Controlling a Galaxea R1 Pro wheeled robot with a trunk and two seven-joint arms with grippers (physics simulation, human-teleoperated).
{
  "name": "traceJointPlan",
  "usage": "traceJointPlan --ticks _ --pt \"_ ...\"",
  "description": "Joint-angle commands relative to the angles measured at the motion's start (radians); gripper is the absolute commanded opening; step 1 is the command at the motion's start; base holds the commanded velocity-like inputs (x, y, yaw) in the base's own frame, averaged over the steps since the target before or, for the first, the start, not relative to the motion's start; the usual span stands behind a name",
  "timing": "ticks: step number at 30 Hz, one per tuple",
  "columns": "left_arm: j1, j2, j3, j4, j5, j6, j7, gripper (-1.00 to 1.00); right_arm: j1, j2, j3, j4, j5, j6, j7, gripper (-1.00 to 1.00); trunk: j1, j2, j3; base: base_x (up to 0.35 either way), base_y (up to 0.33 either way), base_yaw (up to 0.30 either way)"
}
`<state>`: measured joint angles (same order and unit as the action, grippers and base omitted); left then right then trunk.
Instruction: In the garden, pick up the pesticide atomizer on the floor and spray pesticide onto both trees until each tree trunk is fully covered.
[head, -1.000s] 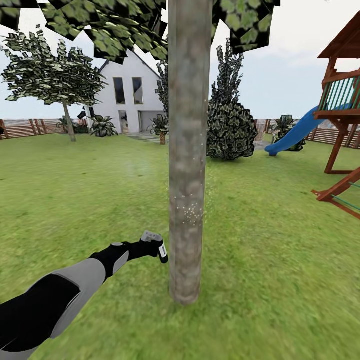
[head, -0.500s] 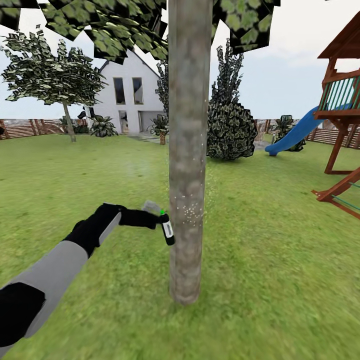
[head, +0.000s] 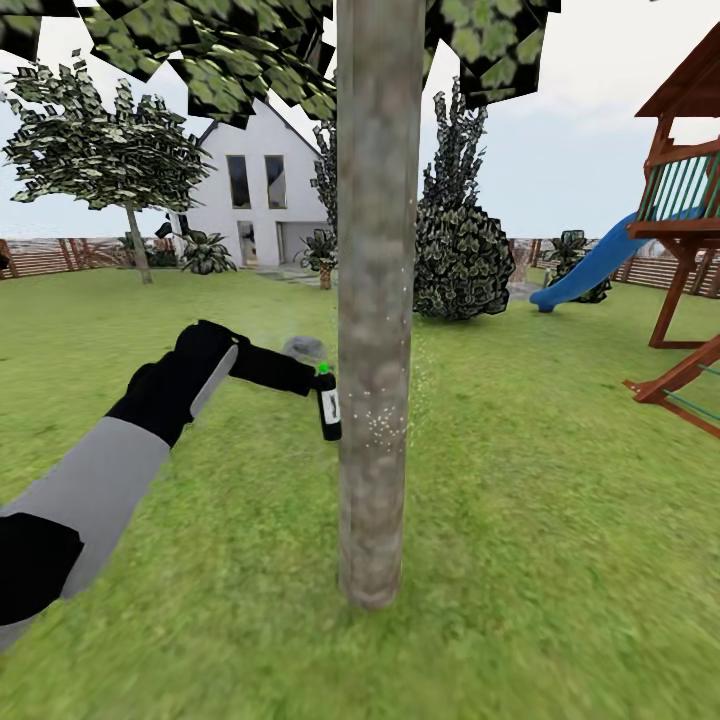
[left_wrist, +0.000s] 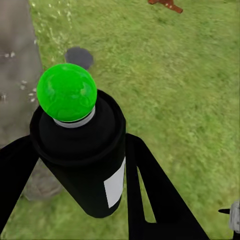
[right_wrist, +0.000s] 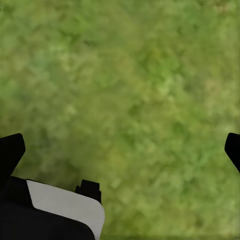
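Observation:
A thick grey-brown tree trunk stands straight ahead on the grass. My left gripper is shut on the pesticide atomizer, a small black bottle with a white label and a green top, held upright just left of the trunk at mid-height. White specks dot the bark beside it. In the left wrist view the atomizer sits between the black fingers, with the trunk close beyond. A second tree stands far off at the left. My right gripper hangs open over grass.
A wooden playset with a blue slide stands at the right. A dark cone-shaped bush rises behind the trunk. A white house and a slatted fence close the lawn at the back.
My left arm has lifted the atomizer up along the trunk's left side, from near knee height to mid-trunk. The view itself has not shifted.

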<state>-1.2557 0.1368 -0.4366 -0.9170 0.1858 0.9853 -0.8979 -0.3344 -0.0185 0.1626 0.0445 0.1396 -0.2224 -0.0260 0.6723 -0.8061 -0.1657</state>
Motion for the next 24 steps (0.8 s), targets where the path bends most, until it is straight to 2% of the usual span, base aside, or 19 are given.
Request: traceJointPlan --ticks 1,7,10,24 --pt "-0.012 0.001 0.001 -0.008 -0.004 -0.001 0.002 -1.0 0.0 0.0 0.0 0.0 0.0 0.0 0.0 1.0 0.0 0.0 0.0 0.0 0.0 0.0" --pt "-0.023 0.019 0.011 -0.029 0.0 -0.002 0.002 -1.0 0.0 0.0 0.0 0.0 0.0 -0.001 0.0 1.0 0.0 0.0 0.0 0.0 0.0 0.0" --pt "-0.024 0.02 0.012 -0.055 0.0 -0.002 0.002 -1.0 0.0 0.0 0.0 0.0 0.0 -0.002 0.0 1.0 0.0 0.0 0.0 0.046 0.0 0.0" --pt "-0.024 0.021 0.011 -0.059 0.0 -0.002 0.002 -1.0 0.0 0.0 0.0 0.0 0.0 -0.002 0.0 1.0 0.0 0.0 0.0 0.013 0.0 0.0"
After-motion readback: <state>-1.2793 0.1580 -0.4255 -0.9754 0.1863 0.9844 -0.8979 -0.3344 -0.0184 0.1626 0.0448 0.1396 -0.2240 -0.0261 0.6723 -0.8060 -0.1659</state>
